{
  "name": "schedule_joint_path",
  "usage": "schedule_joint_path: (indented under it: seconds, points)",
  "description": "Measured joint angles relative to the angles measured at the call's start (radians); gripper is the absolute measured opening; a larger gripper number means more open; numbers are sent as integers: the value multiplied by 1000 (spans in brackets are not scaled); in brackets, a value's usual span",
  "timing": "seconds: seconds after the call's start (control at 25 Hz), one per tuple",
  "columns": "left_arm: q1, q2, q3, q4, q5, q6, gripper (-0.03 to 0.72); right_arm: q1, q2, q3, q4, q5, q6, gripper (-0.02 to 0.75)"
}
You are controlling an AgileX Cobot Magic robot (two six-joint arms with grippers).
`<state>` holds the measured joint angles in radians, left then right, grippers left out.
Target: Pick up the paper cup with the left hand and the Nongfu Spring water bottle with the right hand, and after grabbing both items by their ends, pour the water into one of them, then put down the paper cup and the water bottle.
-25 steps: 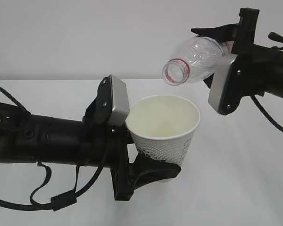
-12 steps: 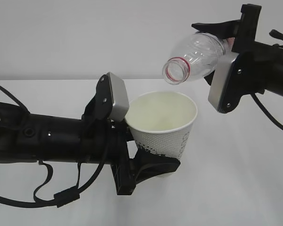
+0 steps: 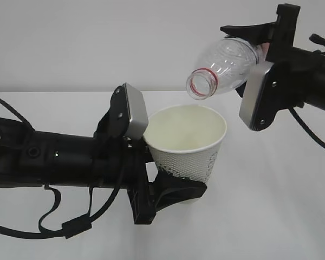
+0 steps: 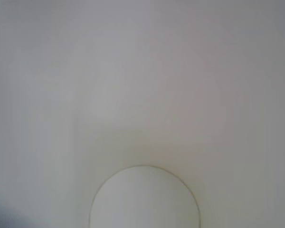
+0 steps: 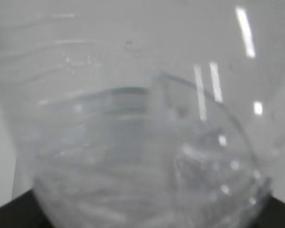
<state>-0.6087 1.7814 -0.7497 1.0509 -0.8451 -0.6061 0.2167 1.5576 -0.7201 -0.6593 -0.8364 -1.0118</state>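
In the middle of the frame the left hand [image 3: 176,189] grips the thin, easily crushed paper cup [image 3: 188,142] near its base, while at upper right the right hand [image 3: 262,70] clamps the light, slippery Nongfu Spring water bottle [image 3: 223,67], tilted above the cup.

You have one paper cup [image 3: 188,142] at centre frame, one water bottle [image 3: 223,68] at upper right, and two grippers: left [image 3: 170,189], right [image 3: 249,38].
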Motion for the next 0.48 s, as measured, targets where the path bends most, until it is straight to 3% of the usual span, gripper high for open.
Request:
schedule_joint_path:
  seconds: [0.48]
  points:
    - [0,0,0,0,0,0,513,0,0,0,4,-2,-38,479]
